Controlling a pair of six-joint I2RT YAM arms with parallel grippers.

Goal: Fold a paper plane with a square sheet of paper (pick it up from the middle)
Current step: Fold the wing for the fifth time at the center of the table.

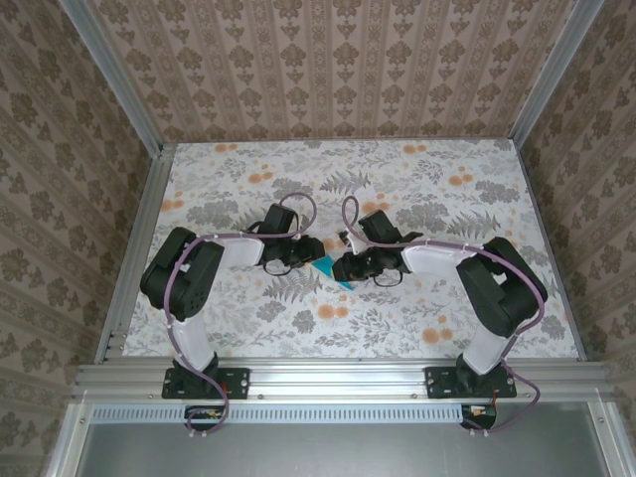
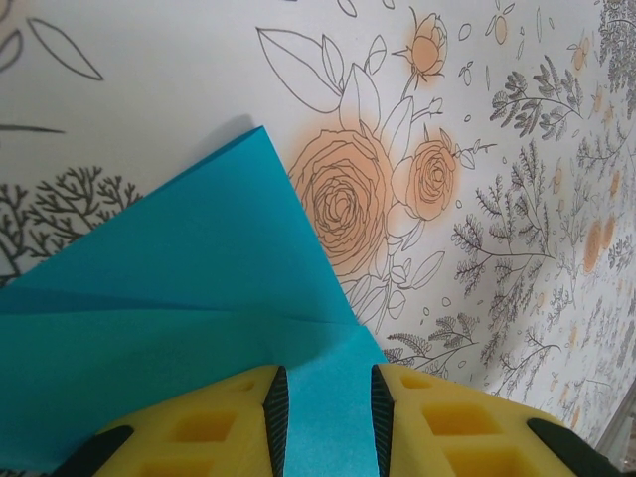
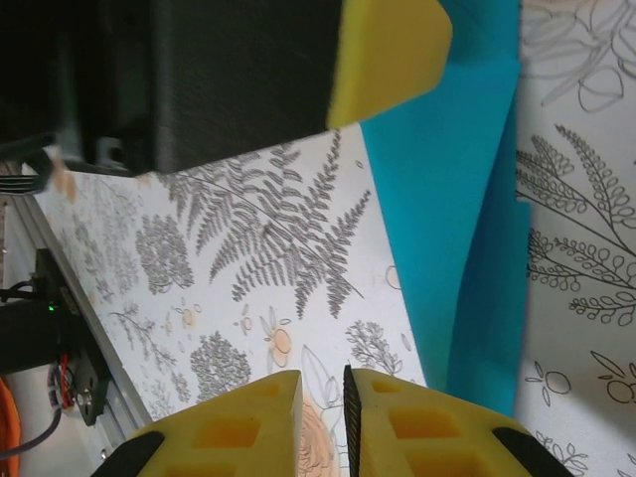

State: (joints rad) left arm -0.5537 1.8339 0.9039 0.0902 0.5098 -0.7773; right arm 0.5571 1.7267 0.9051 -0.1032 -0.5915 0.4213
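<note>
The turquoise sheet of paper (image 1: 331, 270) lies on the floral table between the two arms, folded into overlapping layers with a pointed corner. In the left wrist view the paper (image 2: 149, 328) shows a crease, and one layer runs under the gap of my left gripper (image 2: 328, 383). Its yellow fingers (image 2: 437, 417) stand apart over the paper, not pinching it. My right gripper (image 3: 323, 383) is just left of the paper (image 3: 447, 219), its jaws a narrow slit apart with only tablecloth between them. The left gripper's finger (image 3: 388, 50) hangs at the top of that view. From above, left gripper (image 1: 316, 256) and right gripper (image 1: 340, 266) nearly meet.
The flower-printed tablecloth (image 1: 417, 318) covers the table. An aluminium rail (image 1: 338, 376) runs along the near edge by the arm bases. Patterned walls (image 1: 338, 70) close in the back and sides. Rail and wiring (image 3: 40, 328) lie left of the right gripper.
</note>
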